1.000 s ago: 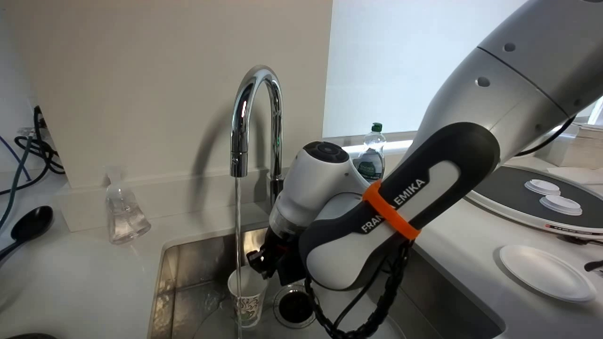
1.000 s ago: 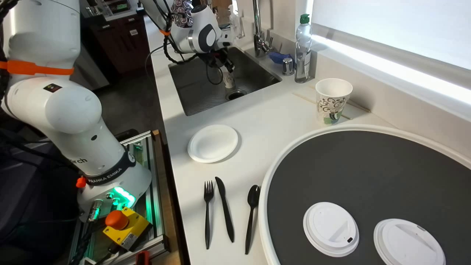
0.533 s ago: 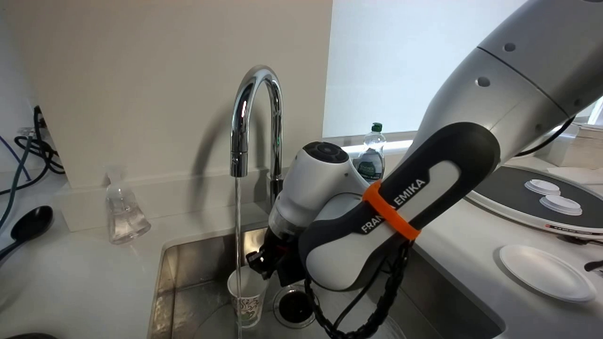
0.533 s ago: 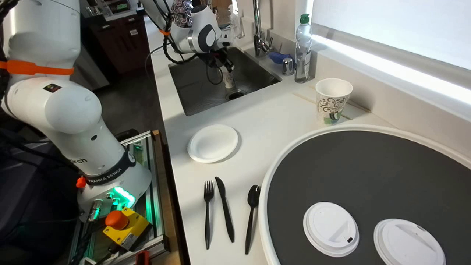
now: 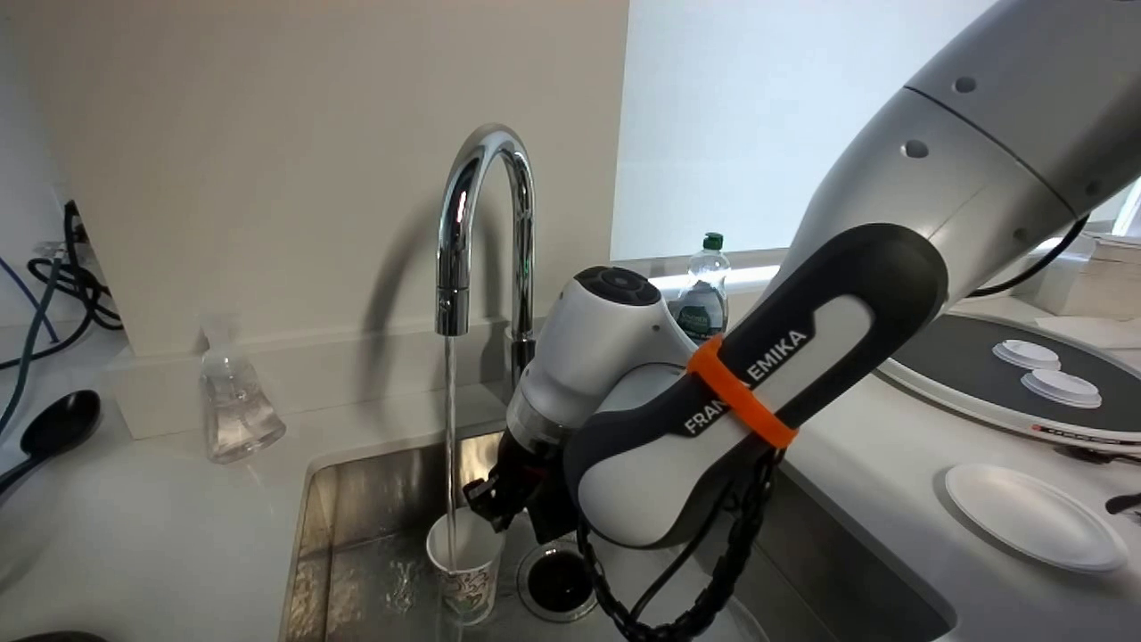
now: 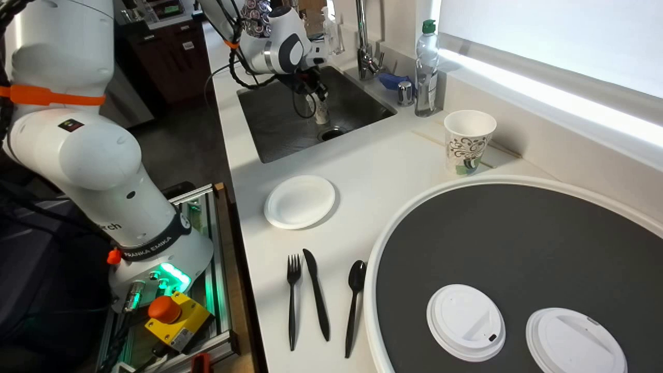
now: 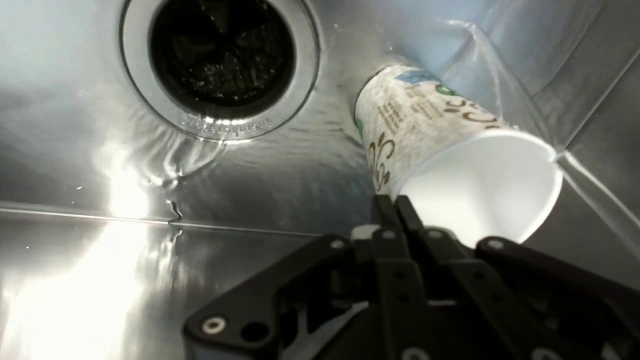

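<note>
A paper cup with a brown leaf print (image 7: 425, 115) stands in the steel sink (image 5: 383, 486), beside the drain (image 7: 220, 55). My gripper (image 7: 393, 200) is shut on the cup's near rim: one finger outside the wall, the other inside. In an exterior view the black gripper (image 5: 496, 524) sits at the cup's upper right edge. Water (image 5: 450, 383) runs from the chrome faucet (image 5: 455, 259) and seems to fall into the cup (image 5: 468, 596) there. In the wrist view the stream (image 7: 595, 187) meets the rim's far side, and some runs down outside.
The faucet arches close beside my wrist. A dish soap bottle (image 6: 427, 72) stands behind the sink, with another paper cup (image 6: 466, 142) farther along. The counter also holds a white plate (image 6: 300, 202), black cutlery (image 6: 317, 295) and a grey turntable (image 6: 497, 228) with lids.
Gripper and cup have shifted together slightly left in an exterior view, toward the water. The stream that passed in front of the cup now ends within its mouth.
</note>
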Controlling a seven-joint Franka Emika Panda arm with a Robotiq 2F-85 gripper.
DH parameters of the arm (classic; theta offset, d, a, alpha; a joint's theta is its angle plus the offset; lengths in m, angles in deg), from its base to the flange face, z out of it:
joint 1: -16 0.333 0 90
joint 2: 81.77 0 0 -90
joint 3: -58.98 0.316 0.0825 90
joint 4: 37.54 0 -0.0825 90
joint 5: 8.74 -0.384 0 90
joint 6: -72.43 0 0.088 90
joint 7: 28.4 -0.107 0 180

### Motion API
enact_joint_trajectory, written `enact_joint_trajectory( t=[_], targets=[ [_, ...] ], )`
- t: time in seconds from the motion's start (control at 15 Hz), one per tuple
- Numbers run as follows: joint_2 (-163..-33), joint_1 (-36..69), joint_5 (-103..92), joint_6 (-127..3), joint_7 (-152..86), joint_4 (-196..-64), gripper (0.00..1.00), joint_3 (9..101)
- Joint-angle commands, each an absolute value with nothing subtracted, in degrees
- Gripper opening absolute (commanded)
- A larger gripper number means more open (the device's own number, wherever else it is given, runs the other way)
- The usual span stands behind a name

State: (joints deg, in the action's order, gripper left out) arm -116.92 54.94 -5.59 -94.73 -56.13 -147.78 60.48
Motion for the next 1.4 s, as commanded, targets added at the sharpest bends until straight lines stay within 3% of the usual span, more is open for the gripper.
enact_joint_trajectory(
  t=[0.0, 0.27, 0.33, 0.4, 0.53, 1.0, 1.07, 1.33],
  targets=[
    [-116.2, 53.6, -7.2, -95.6, -53.1, -149.2, 0.01, 62.2],
    [-116.1, 53.0, -7.0, -95.4, -51.9, -149.3, 0.01, 62.8],
    [-115.9, 53.0, -7.0, -95.4, -51.9, -149.3, 0.28, 62.6],
    [-115.8, 52.8, -7.2, -95.6, -52.0, -149.4, 0.29, 62.7],
    [-115.5, 52.3, -7.6, -96.2, -52.5, -149.5, 0.42, 62.7],
    [-112.6, 53.3, -7.9, -98.2, -56.5, -151.5, 0.95, 57.7],
    [-111.8, 54.4, -7.3, -98.3, -57.8, -152.3, 1.00, 55.6],
    [-108.3, 58.6, -5.1, -98.6, -63.0, -155.1, 1.00, 46.7]
  ],
)
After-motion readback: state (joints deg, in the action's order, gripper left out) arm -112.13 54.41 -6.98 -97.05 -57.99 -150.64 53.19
